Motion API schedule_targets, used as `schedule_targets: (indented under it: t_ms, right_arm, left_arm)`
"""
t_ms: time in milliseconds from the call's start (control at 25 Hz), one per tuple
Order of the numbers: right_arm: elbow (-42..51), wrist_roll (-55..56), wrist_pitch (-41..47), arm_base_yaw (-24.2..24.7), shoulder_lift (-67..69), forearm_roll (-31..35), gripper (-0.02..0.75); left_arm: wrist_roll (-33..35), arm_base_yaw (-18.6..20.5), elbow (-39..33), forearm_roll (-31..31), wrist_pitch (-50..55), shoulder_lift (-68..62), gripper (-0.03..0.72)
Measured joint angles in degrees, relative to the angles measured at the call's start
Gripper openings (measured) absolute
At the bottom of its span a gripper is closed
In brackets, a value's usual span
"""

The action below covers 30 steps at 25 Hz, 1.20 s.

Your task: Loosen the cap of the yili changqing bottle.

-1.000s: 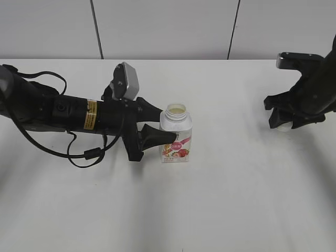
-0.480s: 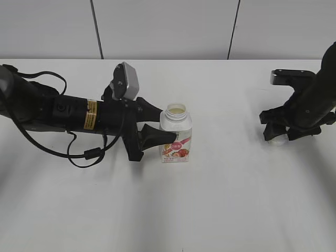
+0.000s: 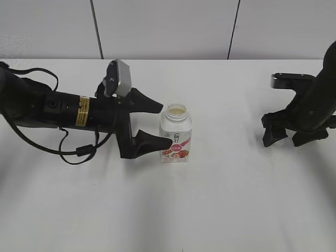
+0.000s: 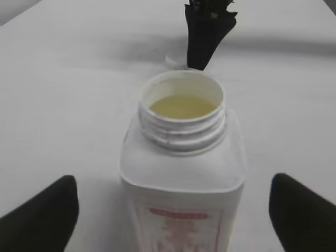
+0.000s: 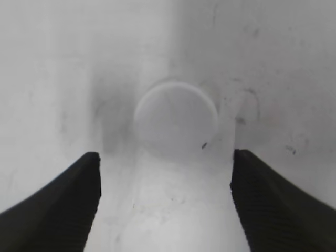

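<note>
The yili changqing bottle stands upright mid-table, white with a pink-red label. Its neck is open, with pale liquid inside, as the left wrist view shows. My left gripper is open, with a finger on each side of the bottle and clear gaps to it. The cap lies flat on the table at the right, off the bottle. My right gripper is open and low over it, its fingers astride and just short of the cap. The exterior view hides the cap.
The white table runs back to a grey panelled wall. The left arm's black cables hang in loops above the table to the left of the bottle. The right gripper also shows far behind the bottle in the left wrist view.
The left gripper has opened off the bottle and drawn back a little to the left. The right gripper has come down to the table and opened, and the cap now lies free.
</note>
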<state>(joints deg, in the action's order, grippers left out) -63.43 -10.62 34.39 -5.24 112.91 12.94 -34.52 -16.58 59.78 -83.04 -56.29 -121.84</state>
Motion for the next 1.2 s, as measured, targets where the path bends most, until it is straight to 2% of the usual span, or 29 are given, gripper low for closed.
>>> schedule_targets:
  t_ms: [320, 480, 640, 840, 960, 1120, 1200]
  right_arm:
    - [0.07, -1.77, 2.02, -0.1, -8.74, 0.36, 0.596]
    - [0.07, -1.87, 1.68, -0.1, -12.7, 0.36, 0.596]
    - [0.11, -1.87, 0.22, -0.1, -15.61, -0.13, 0.596]
    - [0.11, -2.01, -4.49, -0.1, -18.44, -4.23, 0.596]
    - [-0.08, -2.01, -6.74, -0.1, -19.62, -7.0, 0.596]
    - [-2.34, -2.01, -7.2, -0.1, -20.36, -10.62, 0.596]
    - [-4.04, -2.01, -6.9, -0.1, -20.48, -12.94, 0.596]
  left_arm:
    - [-11.36, 6.79, 0.0, -14.48, -1.89, 4.9, 0.641]
    - [-14.74, 9.44, 0.0, -16.74, -1.11, 9.46, 0.618]
    - [-16.49, 10.84, 0.0, -17.01, 5.13, 15.85, 0.595]
    - [-19.37, 11.07, -0.05, -16.48, 27.3, 23.48, 0.589]
    - [-20.16, 11.13, -0.05, -14.08, 42.23, 26.65, 0.589]
    - [-20.3, 11.18, -0.05, -5.58, 63.73, 29.41, 0.589]
    - [-17.63, 11.3, -0.05, 0.55, 71.41, 30.47, 0.589]
